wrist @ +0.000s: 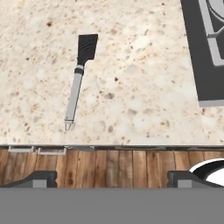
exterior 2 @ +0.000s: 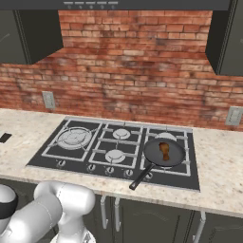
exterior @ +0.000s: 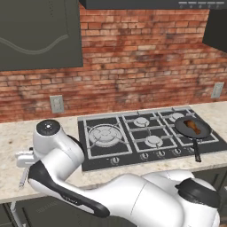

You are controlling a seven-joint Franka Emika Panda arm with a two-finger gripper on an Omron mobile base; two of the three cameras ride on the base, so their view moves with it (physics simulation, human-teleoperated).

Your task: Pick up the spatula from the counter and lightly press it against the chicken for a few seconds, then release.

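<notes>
Speckled tabletop [wrist: 140, 65] holds the spatula [wrist: 77, 85] beside the stove [wrist: 205, 65]; our jaws are wide, empty; no grab, no chicken [exterior: 192, 126] press yet.

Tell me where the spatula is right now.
In the hand view the spatula lies flat on the counter, left of the cooktop, handle tip near the front edge.

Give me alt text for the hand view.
A spatula lies flat on the speckled counter, dark blade at top, grey handle toward the front edge. A corner of the cooktop sits upper right; the jaws stand open below, empty.
</notes>
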